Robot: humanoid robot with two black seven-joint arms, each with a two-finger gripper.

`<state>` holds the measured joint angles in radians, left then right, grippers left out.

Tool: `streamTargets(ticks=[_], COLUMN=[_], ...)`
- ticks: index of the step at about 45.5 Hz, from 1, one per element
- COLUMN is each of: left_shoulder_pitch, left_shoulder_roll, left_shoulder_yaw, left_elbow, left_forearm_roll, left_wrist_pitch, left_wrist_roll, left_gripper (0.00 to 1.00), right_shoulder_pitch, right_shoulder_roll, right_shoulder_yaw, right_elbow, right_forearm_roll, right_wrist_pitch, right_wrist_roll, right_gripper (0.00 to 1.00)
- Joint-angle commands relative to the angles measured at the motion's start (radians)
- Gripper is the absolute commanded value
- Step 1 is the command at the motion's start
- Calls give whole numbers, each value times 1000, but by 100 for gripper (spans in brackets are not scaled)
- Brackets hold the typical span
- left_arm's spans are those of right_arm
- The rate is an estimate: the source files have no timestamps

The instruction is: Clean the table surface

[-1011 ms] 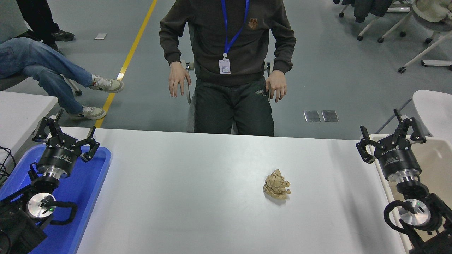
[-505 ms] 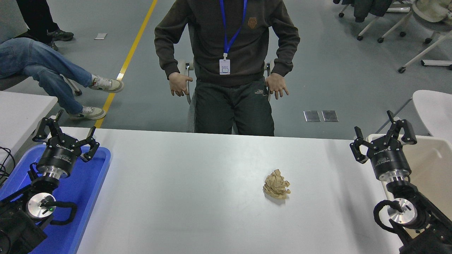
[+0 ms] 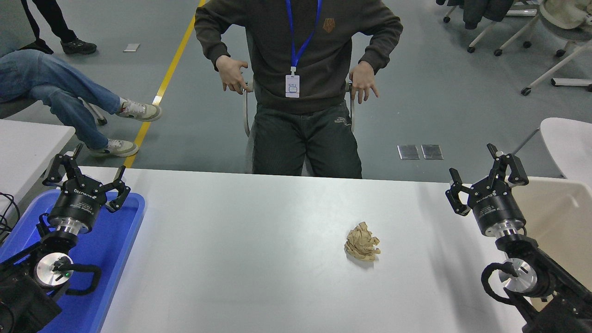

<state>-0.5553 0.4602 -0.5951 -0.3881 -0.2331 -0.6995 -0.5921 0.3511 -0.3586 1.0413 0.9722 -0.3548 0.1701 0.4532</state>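
The table surface is a wide matte grey-white top. A crumpled tan paper ball lies on it, right of centre. My right gripper is open and empty, raised over the table's right edge, up and to the right of the paper ball and well apart from it. My left gripper is open and empty, parked at the lower left over the blue tray.
A blue plastic tray sits at the table's left end. A beige plastic bin stands off the right edge. A person sits at the far side, hands raised off the table. Another white table stands at the left.
My right gripper has moved left and a little down, from over the bin toward the table. The person has raised both hands. The paper ball and left arm have not moved.
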Motion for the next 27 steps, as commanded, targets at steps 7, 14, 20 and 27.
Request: streamTargets(ticks=[7, 14, 20, 27], left_shoulder_pitch=[0, 0, 0, 0], left_shoulder_roll=[0, 0, 0, 0], left_shoulder_yaw=[0, 0, 0, 0], left_elbow=[0, 0, 0, 0], left_forearm_roll=[0, 0, 0, 0], left_wrist_pitch=[0, 0, 0, 0], left_wrist_roll=[0, 0, 0, 0], left_gripper=[100, 100, 100, 100], right_shoulder_pitch=[8, 8, 29, 107], right_shoulder_roll=[-148, -168, -217, -284], right_shoulder_yaw=[-106, -124, -174, -288], right_elbow=[267, 332, 378, 410], right_forearm_roll=[-141, -237, -357, -412], right_wrist_pitch=[-106, -104, -103, -101], right_wrist_roll=[-186, -264, -297, -297], right_gripper=[98, 98, 98, 98])
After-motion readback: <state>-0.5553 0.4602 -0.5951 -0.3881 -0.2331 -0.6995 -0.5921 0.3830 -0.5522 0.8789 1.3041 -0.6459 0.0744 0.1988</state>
